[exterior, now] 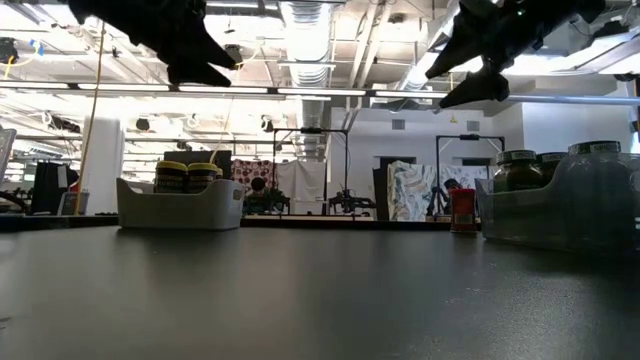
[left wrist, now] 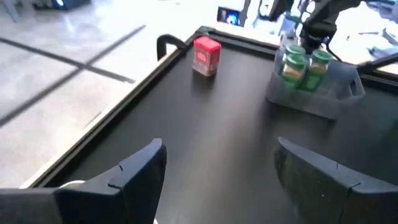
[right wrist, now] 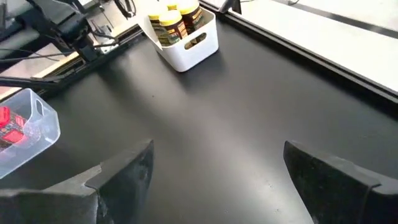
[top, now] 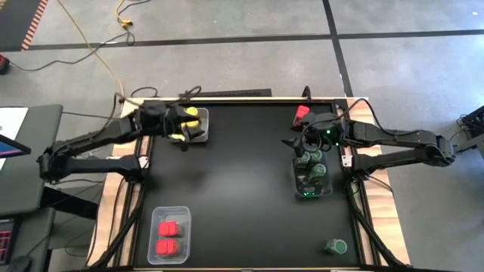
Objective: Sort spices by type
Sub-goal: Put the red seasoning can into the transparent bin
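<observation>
From above, you have three bins on the dark surface [top: 242,181]. The bin at the left far corner [top: 198,130] holds yellow-lidded jars [top: 192,113], partly hidden by the left end effector [top: 180,125] hovering over it, so you cannot count them here. The clear bin near the left front edge [top: 170,235] holds two red containers [top: 169,236]. The bin on the right [top: 311,181] holds several green-lidded jars [top: 314,171], the count unclear, with the right end effector [top: 306,142] above its far end. One red container [top: 302,113] stands alone near the far edge, and one green-lidded jar [top: 336,246] sits alone near the right front corner. Both arms reach in from the sides, wrists bent toward the middle.

At surface height, you see two yellow lids in the white bin [exterior: 180,205], green-lidded jars in the right bin [exterior: 560,205], and the lone red container [exterior: 462,210] between them. Both end effectors hang high above.

Through the left wrist, your left fingers [left wrist: 134,171] stand apart, holding nothing; the lone red container [left wrist: 206,56] and three green lids [left wrist: 306,61] lie ahead.

Through the right wrist, the fingers [right wrist: 124,171] are spread wide and empty; the yellow-lidded jars [right wrist: 177,18] sit in their white bin.
</observation>
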You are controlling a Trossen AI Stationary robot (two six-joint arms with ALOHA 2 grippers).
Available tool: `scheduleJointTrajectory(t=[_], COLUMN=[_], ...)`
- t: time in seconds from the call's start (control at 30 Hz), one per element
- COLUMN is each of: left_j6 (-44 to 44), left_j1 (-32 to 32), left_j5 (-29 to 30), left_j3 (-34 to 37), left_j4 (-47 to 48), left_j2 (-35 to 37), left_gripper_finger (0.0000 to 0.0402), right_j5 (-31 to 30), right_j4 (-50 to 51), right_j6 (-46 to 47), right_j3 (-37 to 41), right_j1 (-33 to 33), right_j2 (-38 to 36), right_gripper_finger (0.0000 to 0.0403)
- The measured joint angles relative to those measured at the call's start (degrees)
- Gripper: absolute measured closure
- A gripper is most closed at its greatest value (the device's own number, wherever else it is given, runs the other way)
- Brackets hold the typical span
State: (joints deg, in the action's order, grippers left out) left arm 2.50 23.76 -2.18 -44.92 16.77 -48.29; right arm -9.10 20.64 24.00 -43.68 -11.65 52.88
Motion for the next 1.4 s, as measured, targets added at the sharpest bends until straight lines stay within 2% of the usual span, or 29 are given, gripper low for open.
scheduleJointTrajectory(t=[0.1,0.23,0.4,0.57,0.67,0.73,0.8,0.9,0.97,1.07,1.3,1.4], left_j6=[1.24,3.24,5.69,4.16,4.32,4.84,4.86,3.72,2.75,1.30,-0.33,0.69], left_j1=[-4.86,-10.25,-14.81,-17.31,-17.54,-17.57,-17.58,-17.61,-17.61,-17.64,-17.72,-18.16], left_j5=[5.57,10.14,12.49,12.66,12.68,12.68,12.66,12.57,12.57,11.95,3.43,1.87], left_j3=[3.18,4.06,4.06,4.06,4.06,4.06,4.06,4.06,4.06,4.06,4.06,4.06], left_j4=[-4.32,-4.69,-5.72,-9.84,-10.36,-10.14,-10.18,-10.12,-9.91,-9.42,-8.28,-6.67], left_j2=[1.19,0.47,-2.38,-4.59,-5.09,-5.05,-5.05,-5.06,-5.05,-5.07,-5.05,-5.07], left_gripper_finger=[0.0120,0.0119,0.0119,0.0119,0.0119,0.0119,0.0119,0.0119,0.0119,0.0119,0.0120,0.0120], right_j5=[0.00,0.00,0.00,0.89,1.77,1.13,-2.05,-7.15,-8.30,-8.48,-8.46,-5.98], right_j4=[-0.18,-0.28,-0.23,0.05,2.30,7.14,14.19,23.90,29.84,39.40,66.42,69.21], right_j6=[-2.49,-4.96,-5.04,-7.22,-7.98,-10.15,-12.09,-11.99,-10.33,-5.01,9.08,17.25], right_j3=[0.00,0.00,0.00,-0.25,-3.58,-8.22,-13.62,-21.83,-27.14,-34.49,-46.40,-47.98], right_j1=[-0.82,-2.77,-6.14,-8.62,-7.82,-5.68,-2.62,1.99,4.75,9.02,19.88,23.26], right_j2=[0.02,0.02,0.02,0.02,0.02,0.70,2.36,6.55,9.63,15.34,27.68,30.82], right_gripper_finger=[0.0019,0.0019,0.0019,0.0019,0.0020,0.0024,0.0028,0.0032,0.0034,0.0035,0.0035,0.0035])
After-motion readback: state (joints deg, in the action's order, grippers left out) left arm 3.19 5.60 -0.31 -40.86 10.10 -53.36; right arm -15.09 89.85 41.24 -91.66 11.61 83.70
